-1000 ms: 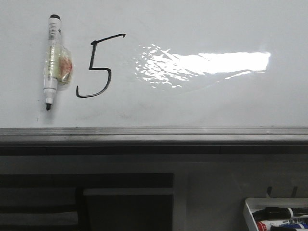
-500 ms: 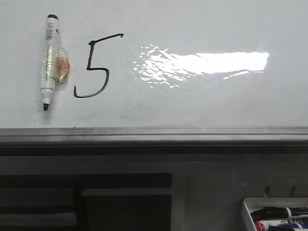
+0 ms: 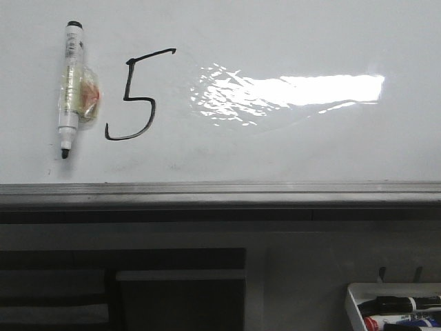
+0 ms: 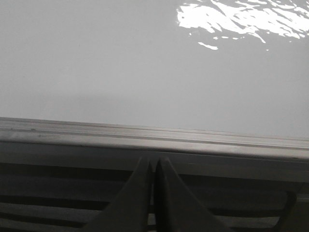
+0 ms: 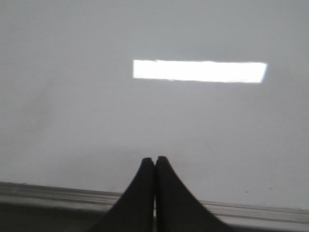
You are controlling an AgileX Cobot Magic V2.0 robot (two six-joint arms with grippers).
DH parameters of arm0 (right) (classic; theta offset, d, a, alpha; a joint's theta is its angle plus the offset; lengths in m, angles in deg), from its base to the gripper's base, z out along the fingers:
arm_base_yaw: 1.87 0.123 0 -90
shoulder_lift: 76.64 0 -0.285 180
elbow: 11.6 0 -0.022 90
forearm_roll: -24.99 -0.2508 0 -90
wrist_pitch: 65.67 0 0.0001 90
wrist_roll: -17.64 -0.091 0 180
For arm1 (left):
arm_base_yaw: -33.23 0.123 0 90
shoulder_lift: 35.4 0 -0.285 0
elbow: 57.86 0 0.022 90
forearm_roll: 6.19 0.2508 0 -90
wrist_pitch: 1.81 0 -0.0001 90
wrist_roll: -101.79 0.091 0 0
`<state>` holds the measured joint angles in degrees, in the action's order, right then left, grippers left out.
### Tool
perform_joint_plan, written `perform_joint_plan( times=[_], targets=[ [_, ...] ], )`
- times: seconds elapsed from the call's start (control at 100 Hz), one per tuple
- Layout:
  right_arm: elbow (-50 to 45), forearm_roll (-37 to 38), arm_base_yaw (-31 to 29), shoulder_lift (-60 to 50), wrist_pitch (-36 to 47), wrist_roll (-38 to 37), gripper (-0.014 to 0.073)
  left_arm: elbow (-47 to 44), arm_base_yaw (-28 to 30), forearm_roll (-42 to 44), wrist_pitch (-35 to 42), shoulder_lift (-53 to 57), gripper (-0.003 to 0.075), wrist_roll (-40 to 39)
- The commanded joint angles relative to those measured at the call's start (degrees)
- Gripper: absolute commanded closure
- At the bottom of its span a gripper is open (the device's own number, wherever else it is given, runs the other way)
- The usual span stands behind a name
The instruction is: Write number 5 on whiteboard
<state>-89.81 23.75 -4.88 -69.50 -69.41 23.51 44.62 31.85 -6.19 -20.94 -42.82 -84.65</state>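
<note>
A black-ink number 5 (image 3: 136, 94) stands drawn on the whiteboard (image 3: 289, 145), at its left part in the front view. A white marker (image 3: 70, 86) with a black tip lies on the board just left of the 5, a clear wrap round its middle. Neither gripper shows in the front view. My left gripper (image 4: 154, 162) is shut and empty, back over the grey edge rail (image 4: 145, 137). My right gripper (image 5: 154, 159) is shut and empty, just above the near edge of the board (image 5: 72, 121). The 5 and the marker are out of both wrist views.
A bright glare patch (image 3: 296, 89) lies on the board right of the 5. The grey metal rail (image 3: 220, 193) runs along the board's near edge. A white tray (image 3: 396, 307) with several markers sits at the lower right, below the board.
The 5 and the marker sit a few pixels further left in the front view than one second ago, so the view has shifted slightly. Nothing else differs.
</note>
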Motion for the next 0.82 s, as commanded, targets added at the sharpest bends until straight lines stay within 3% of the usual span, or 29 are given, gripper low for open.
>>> perform_joint_plan(
  times=[0.0, 0.19, 0.81],
  targets=[
    [-1.12, 0.56, -3.21, -0.72, -0.45, 0.55, 0.0655, -0.91, 0.05, 0.00, 3.44, 1.66, 0.0741, -0.50],
    [-1.12, 0.56, -4.49, -0.98, -15.49, 0.55, 0.0655, -0.91, 0.05, 0.00, 3.44, 1.66, 0.0741, -0.50],
    [-1.12, 0.56, -4.49, -0.98, -15.02, 0.55, 0.0655, -0.91, 0.05, 0.00, 3.44, 1.66, 0.0741, -0.50]
  ],
)
